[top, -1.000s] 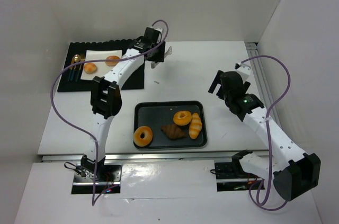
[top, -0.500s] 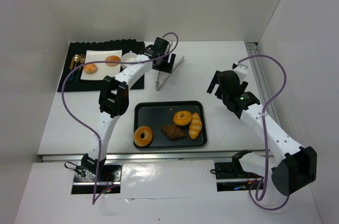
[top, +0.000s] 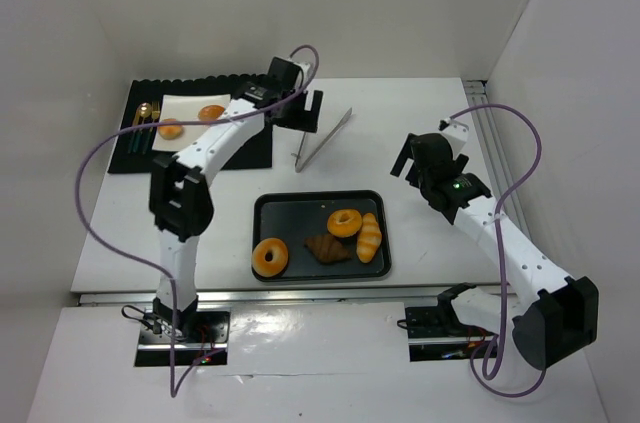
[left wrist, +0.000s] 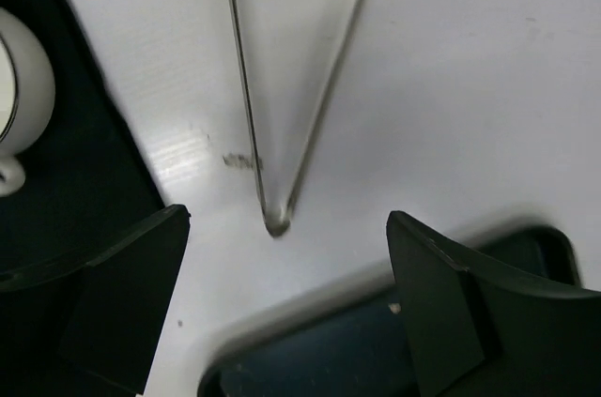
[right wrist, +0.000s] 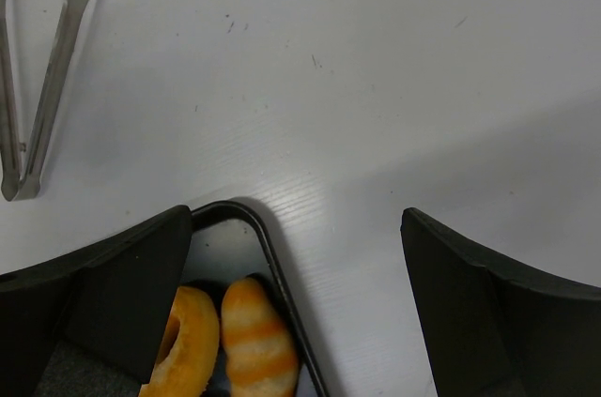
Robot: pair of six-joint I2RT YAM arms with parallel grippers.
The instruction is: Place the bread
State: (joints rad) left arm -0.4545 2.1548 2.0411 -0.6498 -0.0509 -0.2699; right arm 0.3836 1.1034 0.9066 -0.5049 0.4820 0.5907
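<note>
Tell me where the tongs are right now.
In the top view, the tongs lie on the white table, just right of the open left gripper and beyond the black tray.

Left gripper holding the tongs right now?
No: the tongs lie on the table, free of the left gripper, whose jaws stand wide open.

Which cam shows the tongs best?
Top external: the tongs lie in frame, hinge to right tip, with the left arm partly hidden by the left gripper. Left wrist shows only the hinge end, with the tips cut off. Right wrist catches them at its left edge, partly cropped.
</note>
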